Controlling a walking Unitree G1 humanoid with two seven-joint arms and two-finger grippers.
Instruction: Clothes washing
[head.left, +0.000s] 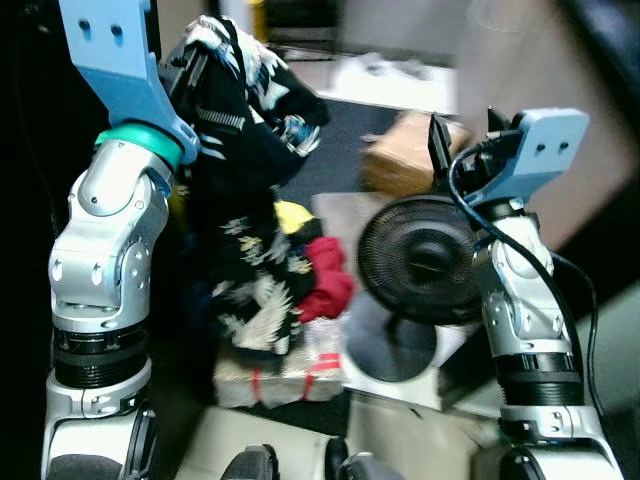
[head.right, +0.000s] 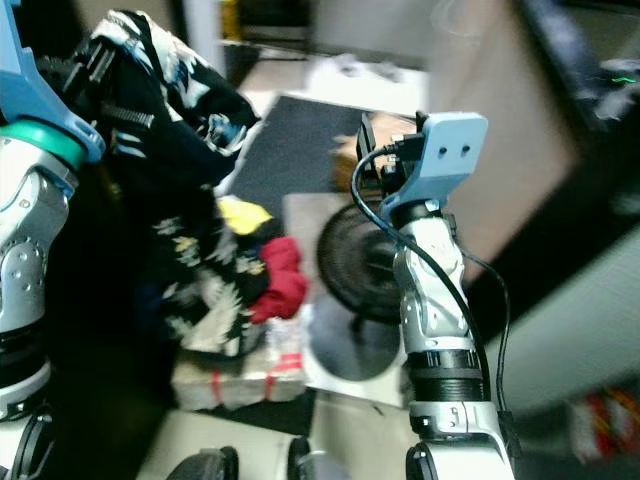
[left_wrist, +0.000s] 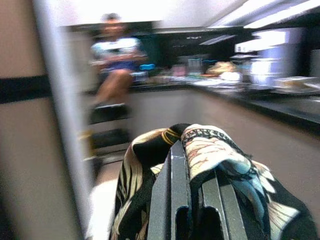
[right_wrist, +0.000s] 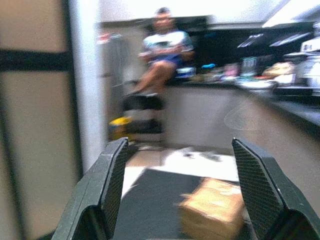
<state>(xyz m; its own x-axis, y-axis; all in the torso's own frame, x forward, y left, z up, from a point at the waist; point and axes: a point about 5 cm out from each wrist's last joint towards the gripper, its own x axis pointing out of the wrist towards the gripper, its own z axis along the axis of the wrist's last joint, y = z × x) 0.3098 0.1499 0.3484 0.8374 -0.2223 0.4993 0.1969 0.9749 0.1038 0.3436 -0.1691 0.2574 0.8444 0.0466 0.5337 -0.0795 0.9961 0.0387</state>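
We look down on a pale floor (head.left: 420, 440) with a dark mat (head.left: 345, 130) at upper centre of the left eye view, all somewhat blurred. On it stand a round black fan (head.left: 425, 260) with a ribbed grille and disc base, a tan cardboard box (head.left: 405, 150) behind it, and at lower centre a pale red-taped box (head.left: 275, 375) heaped with soft clothes, a red piece (head.left: 325, 275) and a yellow piece (head.left: 290, 215) showing. Our left gripper (left_wrist: 192, 200), raised at upper left, has its fingers closed on a black garment (head.left: 245, 150) with a white and blue leaf print; the limp cloth hangs from the gripper down to the pale box. In the left wrist view the print drapes over the fingers. Our right gripper (right_wrist: 182, 190) is held up at right, above the fan, its textured fingers spread wide and holding nothing. Beyond lies a kitchen with a dark counter (left_wrist: 280, 102) and a person (right_wrist: 162, 55) sitting up high.
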